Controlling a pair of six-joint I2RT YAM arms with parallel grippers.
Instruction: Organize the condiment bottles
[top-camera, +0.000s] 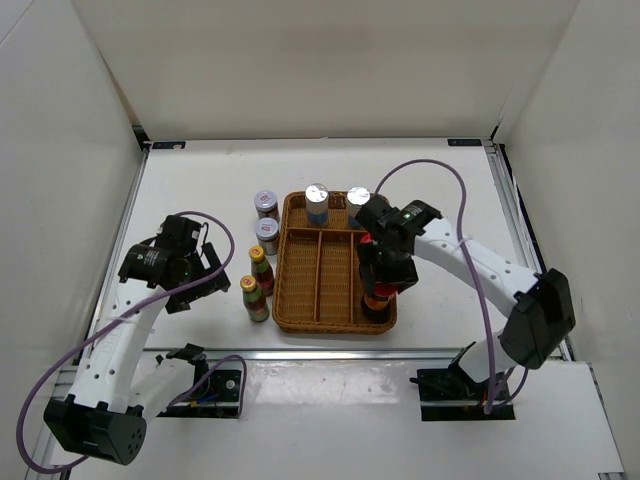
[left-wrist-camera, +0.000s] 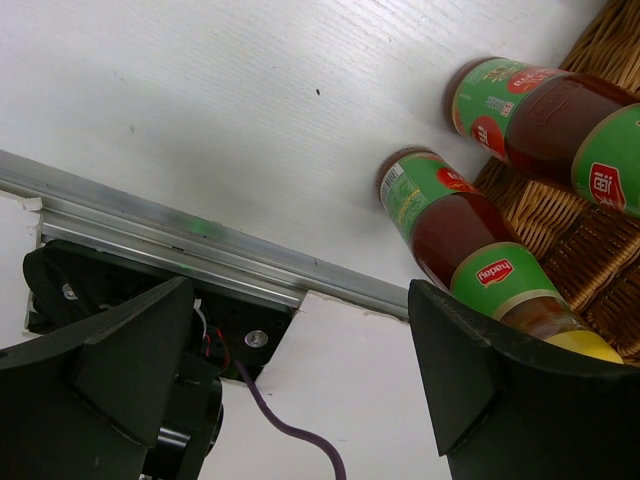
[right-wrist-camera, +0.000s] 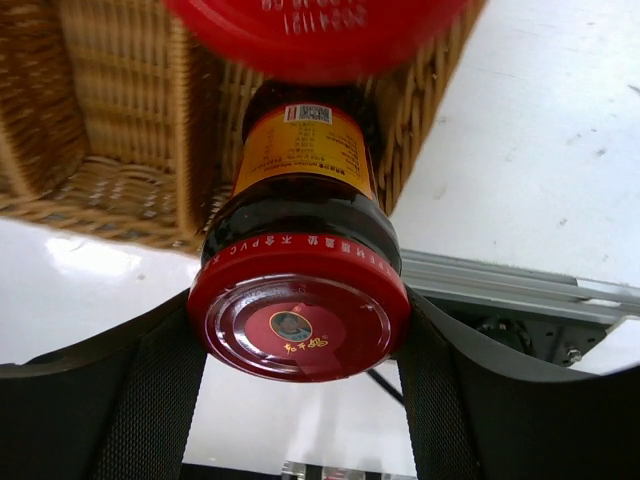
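Wicker tray (top-camera: 320, 275) lies under the right arm and is presumably the sorting target. Right gripper (right-wrist-camera: 300, 320) has its fingers closed on a red-capped dark bottle (right-wrist-camera: 300, 160), upright in the tray's right-hand compartment. Its twin (right-wrist-camera: 320, 20) stands just beyond the fingertips, so this looks like seating the pair together. Left gripper (left-wrist-camera: 300, 300) hangs with fingers wide, nothing between them. Two yellow-capped bottles (left-wrist-camera: 450, 215) stand on the table just past its right finger — probably the next pick.

woven wicker tray (top-camera: 300, 275), glossy red-capped bottle (right-wrist-camera: 300, 320)
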